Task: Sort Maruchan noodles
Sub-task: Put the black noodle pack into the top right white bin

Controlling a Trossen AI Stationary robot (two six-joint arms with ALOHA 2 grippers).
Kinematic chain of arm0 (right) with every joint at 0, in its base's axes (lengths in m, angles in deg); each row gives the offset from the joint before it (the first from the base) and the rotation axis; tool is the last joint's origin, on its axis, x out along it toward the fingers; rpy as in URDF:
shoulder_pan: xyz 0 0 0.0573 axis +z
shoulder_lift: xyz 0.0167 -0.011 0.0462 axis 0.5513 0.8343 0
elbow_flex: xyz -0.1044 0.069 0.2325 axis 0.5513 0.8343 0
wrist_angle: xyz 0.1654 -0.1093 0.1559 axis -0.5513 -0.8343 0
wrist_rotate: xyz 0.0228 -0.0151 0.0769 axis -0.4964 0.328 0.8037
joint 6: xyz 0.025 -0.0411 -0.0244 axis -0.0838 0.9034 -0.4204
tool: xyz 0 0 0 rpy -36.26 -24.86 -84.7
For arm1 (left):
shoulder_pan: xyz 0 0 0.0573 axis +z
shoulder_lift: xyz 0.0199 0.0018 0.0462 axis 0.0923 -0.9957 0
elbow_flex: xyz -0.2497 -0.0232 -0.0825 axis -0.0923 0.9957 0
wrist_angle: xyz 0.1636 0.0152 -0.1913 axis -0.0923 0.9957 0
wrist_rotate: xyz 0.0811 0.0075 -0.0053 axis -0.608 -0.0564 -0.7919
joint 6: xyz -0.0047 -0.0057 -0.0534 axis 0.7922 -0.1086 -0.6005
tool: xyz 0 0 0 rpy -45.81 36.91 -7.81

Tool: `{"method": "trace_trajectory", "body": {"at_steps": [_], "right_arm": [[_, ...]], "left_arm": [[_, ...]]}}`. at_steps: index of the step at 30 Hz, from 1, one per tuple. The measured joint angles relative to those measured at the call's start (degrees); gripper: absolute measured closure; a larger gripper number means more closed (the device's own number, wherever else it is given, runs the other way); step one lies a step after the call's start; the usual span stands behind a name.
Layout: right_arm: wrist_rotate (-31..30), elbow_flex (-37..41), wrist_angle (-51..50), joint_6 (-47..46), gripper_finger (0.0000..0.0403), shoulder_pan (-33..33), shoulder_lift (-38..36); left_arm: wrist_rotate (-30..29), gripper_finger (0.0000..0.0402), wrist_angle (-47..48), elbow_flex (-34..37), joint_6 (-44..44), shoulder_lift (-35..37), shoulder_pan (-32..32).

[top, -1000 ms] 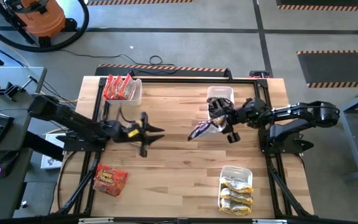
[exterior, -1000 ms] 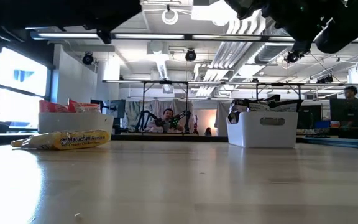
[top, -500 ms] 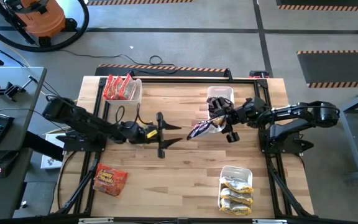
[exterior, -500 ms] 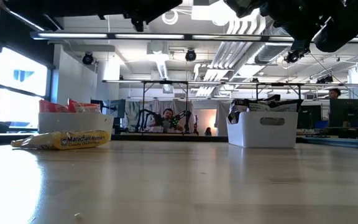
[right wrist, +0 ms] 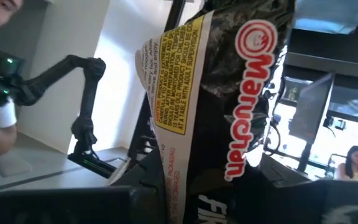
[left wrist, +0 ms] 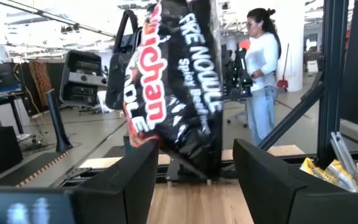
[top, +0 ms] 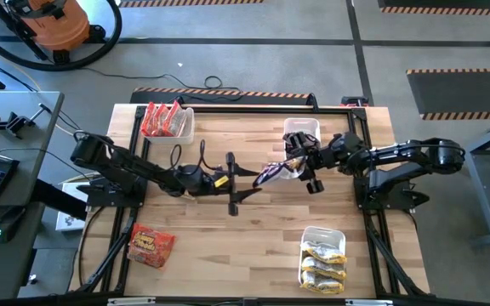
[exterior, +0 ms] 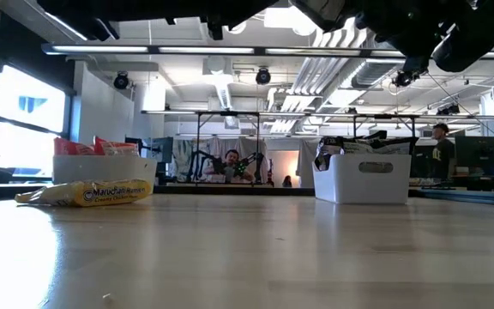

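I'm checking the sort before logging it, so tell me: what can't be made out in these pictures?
- How many packets fill the far-right bin: in the high view the right claw and its dark packet cover part of it.
- Whether the open left claw touches that packet: too small from above; the left wrist view only shows the packet ahead of its fingers.
- The packet's full label: cut off by the right wrist view's edges.
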Motion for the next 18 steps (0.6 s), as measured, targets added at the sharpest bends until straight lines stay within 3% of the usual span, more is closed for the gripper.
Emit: {"method": "trace_trajectory", "body": {"at_steps": [7,14,16,18], "right_arm": [[-0.14,0.0,-0.43,0.58,0.03,0.0,0.02],[-1.77,0.0,-0.08,-1.03,0.0297,-0.01,-0.04],[-5.17,0.0,-0.03,-2.8,0.0289,0.09,-0.05],[-8.42,-0.03,-0.34,-4.58,0.0275,0.07,-0.07]], "left_arm": [[0.02,0.0222,1.04,-1.76,0.27,-1.19,1.19],[-0.12,0.0345,1.05,-1.57,1.34,-1.6,2.54],[-0.46,0.0382,1.43,-1.51,4.54,-1.3,2.51],[-0.79,0.0393,2.4,-1.51,6.83,-0.46,2.57]]}}
